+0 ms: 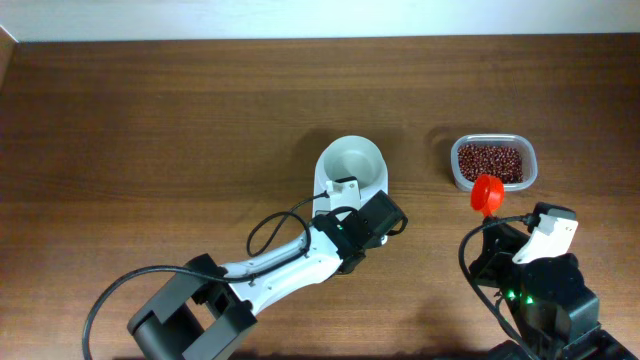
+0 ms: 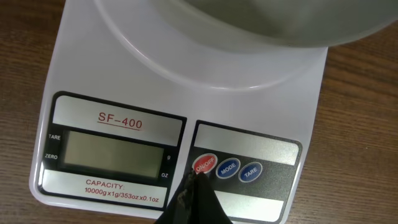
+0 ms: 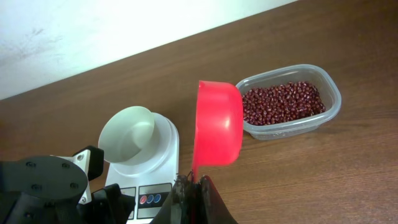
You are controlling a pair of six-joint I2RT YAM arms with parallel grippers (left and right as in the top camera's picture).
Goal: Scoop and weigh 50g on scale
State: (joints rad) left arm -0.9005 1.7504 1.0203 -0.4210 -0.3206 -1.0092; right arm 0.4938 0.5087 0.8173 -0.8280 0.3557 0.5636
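Observation:
The white scale [image 2: 180, 106] fills the left wrist view, its grey display [image 2: 112, 152] blank, with a round white bowl [image 1: 352, 164] standing on it. My left gripper [image 2: 198, 177] is shut, its tip touching the red on/off button [image 2: 204, 165]. My right gripper [image 3: 194, 182] is shut on the handle of a red scoop [image 3: 219, 122], held upright and empty between the scale [image 3: 152, 186] and the tub of red beans [image 3: 287, 102]. In the overhead view the scoop [image 1: 487, 194] hangs just in front of the tub [image 1: 491, 162].
Blue mode [image 2: 227, 167] and tare [image 2: 250, 172] buttons sit right of the red one. The left arm [image 1: 290, 265] crosses the table's front middle, covering most of the scale. A white wall borders the table's far edge.

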